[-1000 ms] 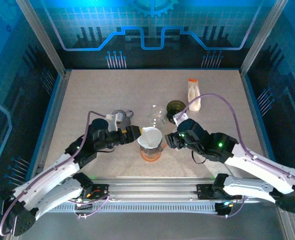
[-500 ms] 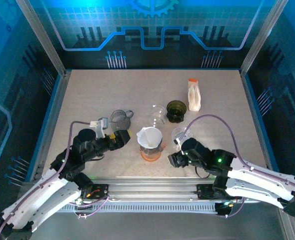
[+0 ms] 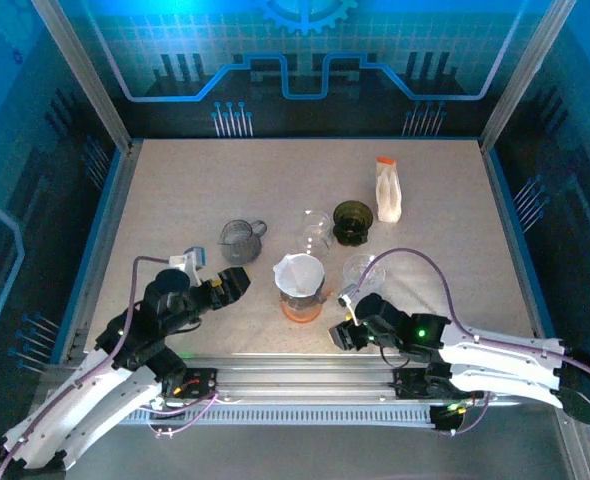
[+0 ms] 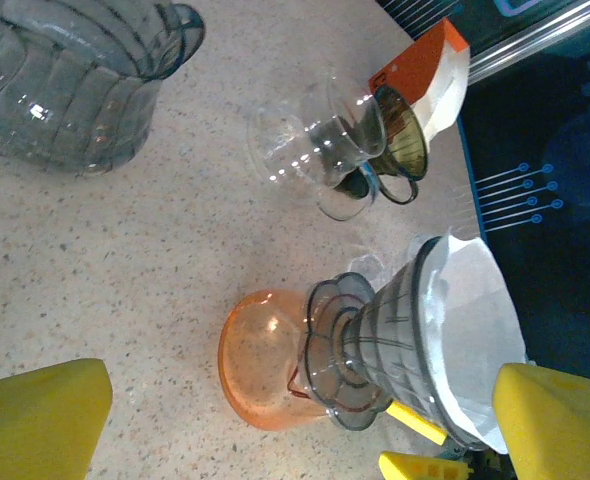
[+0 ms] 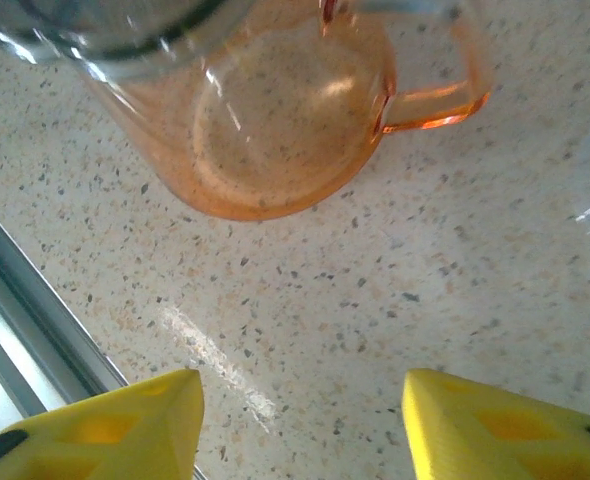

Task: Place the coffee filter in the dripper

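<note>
- A white coffee filter (image 3: 301, 268) sits inside the grey dripper (image 4: 395, 335), atop an empty orange carafe (image 4: 260, 355).
- The left gripper (image 3: 237, 282) is spread wide, holding nothing.
- The right gripper (image 3: 341, 334) is parted and empty, near the carafe.
- A grey jug (image 3: 238, 237) stands empty.

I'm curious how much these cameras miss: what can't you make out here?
Inside of the dripper, left wrist view: the coffee filter covers it.
The grey jug, left wrist view: cut off by the top-left edges.
The orange cup, right wrist view: its top runs off the frame.
Print on the carton, top view: too small to read.
</note>
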`<state>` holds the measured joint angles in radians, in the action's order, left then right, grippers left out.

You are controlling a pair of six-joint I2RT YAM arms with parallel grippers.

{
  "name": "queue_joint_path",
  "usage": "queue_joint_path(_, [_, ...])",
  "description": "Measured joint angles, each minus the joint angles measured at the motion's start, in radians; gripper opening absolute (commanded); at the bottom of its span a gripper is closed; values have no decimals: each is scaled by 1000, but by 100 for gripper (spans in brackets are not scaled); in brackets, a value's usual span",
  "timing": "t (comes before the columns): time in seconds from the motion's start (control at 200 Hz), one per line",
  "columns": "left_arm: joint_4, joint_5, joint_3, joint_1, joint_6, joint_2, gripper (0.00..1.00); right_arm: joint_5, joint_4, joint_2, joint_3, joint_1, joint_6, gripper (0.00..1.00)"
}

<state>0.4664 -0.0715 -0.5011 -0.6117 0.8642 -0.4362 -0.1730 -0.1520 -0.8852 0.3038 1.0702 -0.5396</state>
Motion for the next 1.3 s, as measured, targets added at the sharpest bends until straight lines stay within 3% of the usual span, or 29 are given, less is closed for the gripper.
queue_joint_path(0.505, [26,-22,0,0,21,11,99,155,335,-229,-54,-78,-11,41])
queue_joint_path(1.301, [60,-35,0,1,26,38,99,183,705,-502,-63,-104,-49,32])
